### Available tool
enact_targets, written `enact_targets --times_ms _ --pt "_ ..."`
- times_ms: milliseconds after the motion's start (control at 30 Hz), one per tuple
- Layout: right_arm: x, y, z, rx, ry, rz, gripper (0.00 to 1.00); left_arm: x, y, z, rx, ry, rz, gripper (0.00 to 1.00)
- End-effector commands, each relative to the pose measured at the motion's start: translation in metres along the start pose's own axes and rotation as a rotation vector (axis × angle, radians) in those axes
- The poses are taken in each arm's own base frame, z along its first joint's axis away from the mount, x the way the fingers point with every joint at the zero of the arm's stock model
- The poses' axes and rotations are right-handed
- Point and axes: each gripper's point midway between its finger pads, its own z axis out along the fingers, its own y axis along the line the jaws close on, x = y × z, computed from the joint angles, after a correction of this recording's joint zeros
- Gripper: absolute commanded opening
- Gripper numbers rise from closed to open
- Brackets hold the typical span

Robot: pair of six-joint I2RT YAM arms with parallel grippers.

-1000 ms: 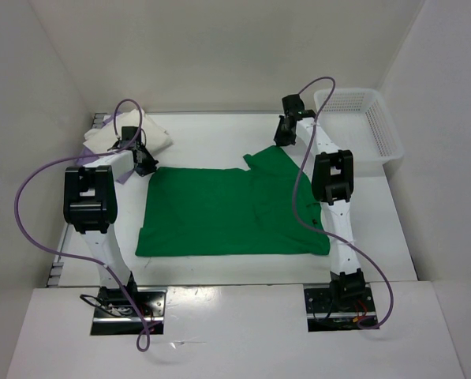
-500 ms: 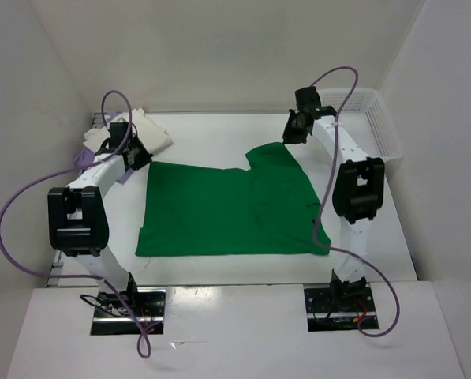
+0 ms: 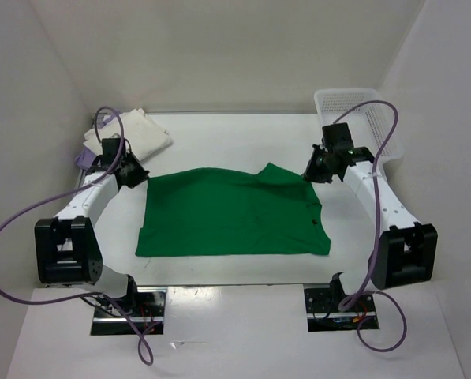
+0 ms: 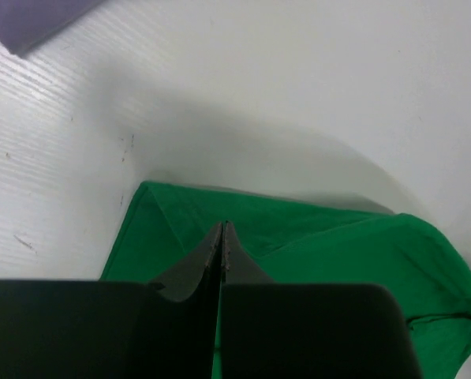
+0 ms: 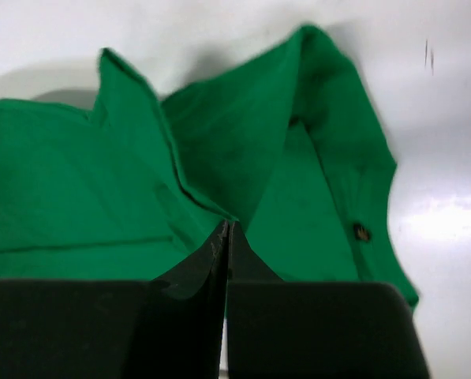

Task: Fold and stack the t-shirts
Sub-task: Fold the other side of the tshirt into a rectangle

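My left gripper and right gripper each clamp a far corner of the green t-shirt, whose far edge is lifted off the table between them (cream t-shirt lies far left).

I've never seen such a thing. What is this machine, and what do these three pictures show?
This is a robot: two jointed arms bolted at the table's near edge, each ending in a two-fingered tool. The wide picture looks down from above and behind them. The other two come from a camera on each wrist, so the dark shapes at the bottom are that tool's own fingers. A green shirt lies on the table with its far edge lifted. The left tool is closed on its far left corner, the right tool on its far right edge, where the cloth rises in a fold. At the far left lies a cream shirt with a lavender shirt showing at its edge. A white mesh basket stands far right.
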Motion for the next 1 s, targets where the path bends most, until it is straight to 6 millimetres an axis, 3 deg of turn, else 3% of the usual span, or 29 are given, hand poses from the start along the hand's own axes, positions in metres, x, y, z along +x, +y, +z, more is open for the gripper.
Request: enact_targets --times_ms 0,133,367,500,767,833,867,967 --pt "0.044 -0.019 -0.01 0.027 0.098 0.031 0.0 0.0 0.002 -0.02 0.015 -0.013 -0.002 0.0" --pt "0.073 -0.027 -0.025 0.027 0.154 0.055 0.0 0.008 0.017 -0.026 -0.016 0.008 -0.011 0.0" --pt "0.099 -0.041 -0.038 0.078 0.225 0.072 0.0 0.036 0.05 -0.03 -0.08 0.075 -0.028 0.0" --pt "0.107 -0.054 -0.046 0.123 0.226 0.079 0.0 0.039 0.06 -0.034 -0.097 0.079 -0.035 0.0" --pt "0.115 -0.06 -0.068 0.167 0.246 0.107 0.0 0.046 0.066 -0.035 -0.108 0.105 -0.037 0.0" --pt "0.113 -0.062 -0.07 0.181 0.224 0.114 0.05 0.049 0.07 -0.034 -0.123 0.109 -0.037 0.05" --pt "0.113 -0.062 -0.07 0.182 0.223 0.123 0.16 0.048 0.068 -0.035 -0.119 0.101 -0.047 0.1" --pt "0.11 -0.061 -0.07 0.18 0.223 0.11 0.26 0.046 0.07 -0.035 -0.124 0.096 -0.078 0.3"
